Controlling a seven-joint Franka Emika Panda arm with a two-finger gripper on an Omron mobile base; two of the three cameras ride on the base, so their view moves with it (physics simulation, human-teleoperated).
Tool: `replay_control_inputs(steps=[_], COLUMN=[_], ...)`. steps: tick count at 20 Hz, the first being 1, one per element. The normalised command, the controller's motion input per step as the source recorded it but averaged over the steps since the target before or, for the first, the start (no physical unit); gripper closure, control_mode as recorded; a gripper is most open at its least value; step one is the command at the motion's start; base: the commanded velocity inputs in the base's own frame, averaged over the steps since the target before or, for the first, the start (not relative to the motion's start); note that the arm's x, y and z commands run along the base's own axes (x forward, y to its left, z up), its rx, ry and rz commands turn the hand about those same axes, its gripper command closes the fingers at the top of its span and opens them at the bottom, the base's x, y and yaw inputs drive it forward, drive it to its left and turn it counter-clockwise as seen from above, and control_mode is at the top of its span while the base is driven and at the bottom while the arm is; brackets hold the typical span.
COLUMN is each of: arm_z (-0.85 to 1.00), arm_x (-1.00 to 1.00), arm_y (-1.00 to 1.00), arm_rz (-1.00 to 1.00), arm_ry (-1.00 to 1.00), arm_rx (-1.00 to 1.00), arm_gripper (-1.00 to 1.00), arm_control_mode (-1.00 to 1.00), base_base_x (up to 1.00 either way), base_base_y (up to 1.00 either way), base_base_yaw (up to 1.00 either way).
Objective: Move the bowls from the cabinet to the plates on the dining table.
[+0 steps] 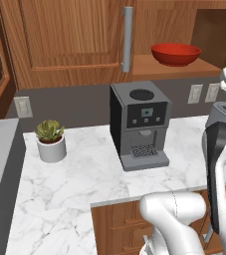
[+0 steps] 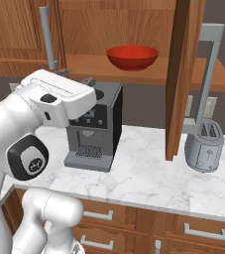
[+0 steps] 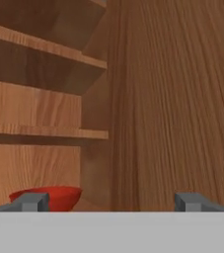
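The gripper (image 3: 111, 201) is wide open and holds nothing. The red bowl (image 3: 48, 196) sits on the cabinet (image 3: 44, 131) shelf, at the lower left of the hand view (just above 1 fingertip), so the hand must go left.

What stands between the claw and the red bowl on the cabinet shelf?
Nothing visible. In the hand view the open claw faces into the cabinet, and the red bowl sits low and to one side, with no object before it.
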Motion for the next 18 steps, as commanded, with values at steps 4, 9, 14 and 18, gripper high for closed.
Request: replay_control_inputs(steps=[4,9,14,18], arm_z=[0.07,0.0,-0.14,-0.11], arm_x=[0.02,0.06,0.08,0.07], arm_y=[0.48,0.43,0.37,0.39], arm_rz=[0.07,0.07,0.07,0.07], arm_ry=[0.08,0.1,0.06,0.01], arm_rx=[0.04,0.1,0.15,0.13], arm_gripper=[-1.0,-1.0,-1.0,-1.0], arm_control_mode=[-1.0,-1.0,-1.0,-1.0], base_base_x=[0.0,0.0,0.0,0.0], base_base_y=[0.0,0.0,0.0,0.0], base_base_yaw=[0.0,0.0,0.0,0.0])
